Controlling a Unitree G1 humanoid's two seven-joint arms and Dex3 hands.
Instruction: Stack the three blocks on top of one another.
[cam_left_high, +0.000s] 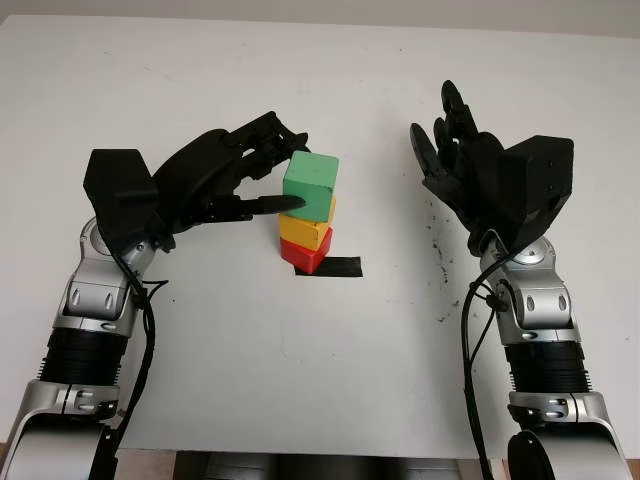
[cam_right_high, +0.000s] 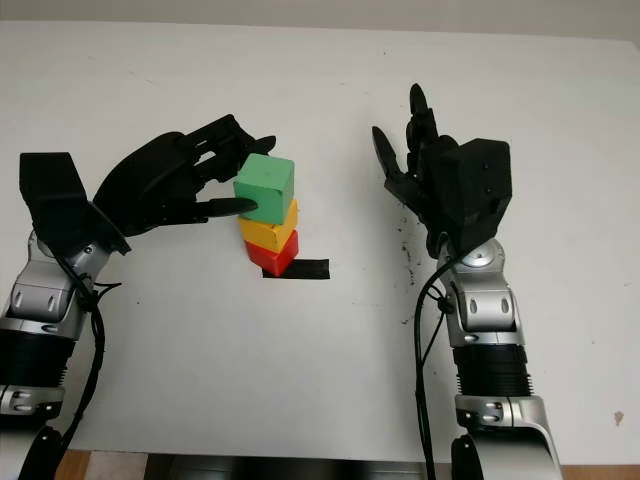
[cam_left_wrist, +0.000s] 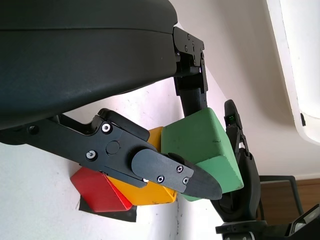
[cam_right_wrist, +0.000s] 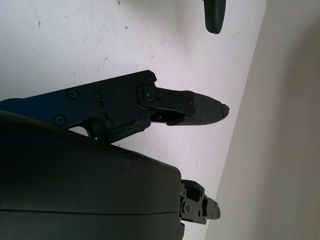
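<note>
Near the centre of the white table (cam_left_high: 300, 380), three painted wooden cubes stand as one tower. The red cube (cam_left_high: 311, 257) is at the bottom and sits on a strip of black tape (cam_left_high: 338, 268) that sticks out from under it toward 3 o'clock. The yellow cube (cam_left_high: 306, 231) rests on the red one, and the green cube (cam_left_high: 311, 186) sits on top of the yellow one, turned slightly so its edges do not line up with the cubes below.

The left hand (cam_left_high: 235, 170) reaches in from 9 o'clock of the tower and grasps the green cube: one black finger (cam_left_high: 268, 205) presses along the cube's near left face, and the other fingers curl over its far upper corner. In the left wrist view the finger (cam_left_wrist: 172, 170) lies across the front of the green cube (cam_left_wrist: 202, 142), with the yellow cube (cam_left_wrist: 150, 190) and red cube (cam_left_wrist: 97, 190) below it.

The right hand (cam_left_high: 455, 150) is held up at 3 o'clock of the tower, well apart from it, open and grasping nothing. A scatter of dark specks (cam_left_high: 438, 250) marks the table beneath it.
</note>
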